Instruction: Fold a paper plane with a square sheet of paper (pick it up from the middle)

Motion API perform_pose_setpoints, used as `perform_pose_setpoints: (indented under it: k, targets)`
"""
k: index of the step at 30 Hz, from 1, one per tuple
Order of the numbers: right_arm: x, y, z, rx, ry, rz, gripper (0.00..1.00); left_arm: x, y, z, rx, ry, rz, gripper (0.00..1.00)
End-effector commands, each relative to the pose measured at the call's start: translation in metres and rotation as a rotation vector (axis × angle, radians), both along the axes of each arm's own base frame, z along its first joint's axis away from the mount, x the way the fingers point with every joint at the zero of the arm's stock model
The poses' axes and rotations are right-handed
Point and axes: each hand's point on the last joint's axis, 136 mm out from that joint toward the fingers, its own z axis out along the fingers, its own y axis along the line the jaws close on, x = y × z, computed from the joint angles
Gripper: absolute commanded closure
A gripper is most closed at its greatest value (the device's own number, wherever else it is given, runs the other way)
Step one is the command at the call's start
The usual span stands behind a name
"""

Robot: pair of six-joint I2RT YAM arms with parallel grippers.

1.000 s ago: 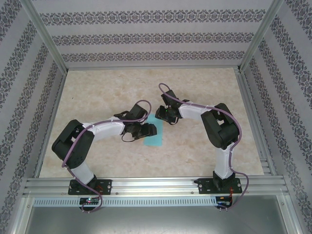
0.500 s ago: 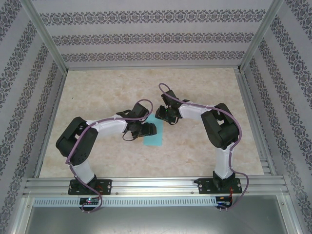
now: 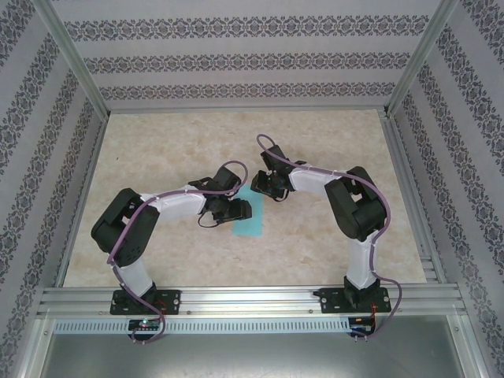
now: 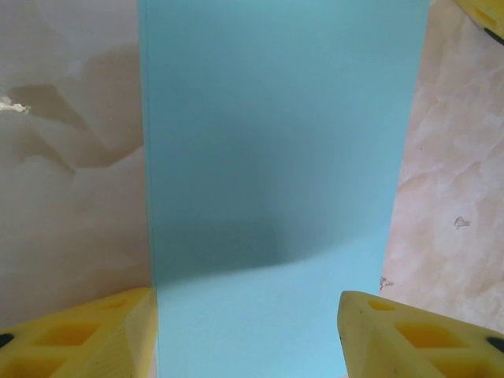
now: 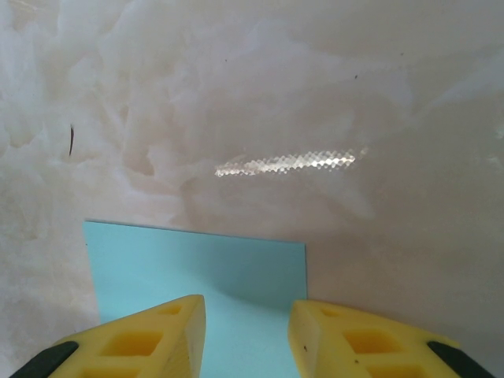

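Right now, at the bottom of the overhead frame, both arm bases sit on the rail, and the arms reach up toward the middle of the marbled table [image 3: 157, 150]. The left gripper [image 3: 238, 209] comes first, low over the sheet of paper [image 3: 250, 224], which lies flat just right of centre frame. In the left wrist view its fingers [image 4: 87, 339] stand wide, one at each long edge of the sheet, pinching nothing. The sheet reads as an oblong, not a square, and I can't tell whether it is already folded in half. Higher in the frame, the right gripper [image 3: 264, 187] hangs over the sheet's upper end. In its own view the fingers [image 5: 142, 339] stand narrowly apart and empty, with the sheet's edge and corner showing just past them.

If I close the left fingers from here, I judge they would shove both long edges inward. Thin paper on a smooth table would buckle or skate instead of creasing cleanly. If the right fingers press down near that end, they could drag the sheet askew and put the next fold off line. The two grippers are also close enough to knock each other.

Compared with a second ago, the left arm's elbow has drifted slightly to the right in the overhead frame, while its gripper has barely shifted. The sheet and the right arm sit where they were.
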Motion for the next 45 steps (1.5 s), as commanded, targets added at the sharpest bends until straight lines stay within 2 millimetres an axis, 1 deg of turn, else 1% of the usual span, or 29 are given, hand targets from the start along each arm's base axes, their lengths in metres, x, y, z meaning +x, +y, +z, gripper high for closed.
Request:
perform_pose_setpoints:
  k: [1,6,12,17,21,25,29,35,45]
  targets:
    - [-0.042,-0.038,-0.077,-0.156,0.196,-0.038,0.63,-0.013,-0.018,-0.002,-0.055,0.042,-0.061,0.38]
    - [-0.042,-0.038,-0.077,-0.155,0.196,-0.040,0.62,-0.012,-0.020,0.000,-0.057,0.039,-0.067,0.37]
    - [-0.042,-0.039,-0.078,-0.158,0.198,-0.042,0.62,-0.011,-0.020,0.012,-0.077,0.018,-0.059,0.39]
    - [-0.042,-0.039,-0.078,-0.157,0.199,-0.042,0.62,-0.020,-0.023,0.017,-0.133,0.037,-0.058,0.40]
    - [-0.043,-0.040,-0.079,-0.160,0.200,-0.040,0.63,-0.028,-0.023,0.016,-0.157,0.056,-0.060,0.40]
    - [-0.044,-0.040,-0.080,-0.161,0.202,-0.042,0.63,-0.028,-0.015,0.012,-0.121,0.049,-0.048,0.40]
    - [-0.044,-0.040,-0.080,-0.161,0.203,-0.040,0.63,-0.029,-0.015,0.008,-0.121,0.055,-0.049,0.39]
    - [-0.045,-0.040,-0.081,-0.161,0.206,-0.040,0.63,-0.023,-0.019,0.002,-0.117,0.052,-0.047,0.40]
    - [-0.049,-0.039,-0.084,-0.159,0.216,-0.035,0.63,-0.004,-0.035,0.010,-0.167,-0.004,-0.046,0.43]
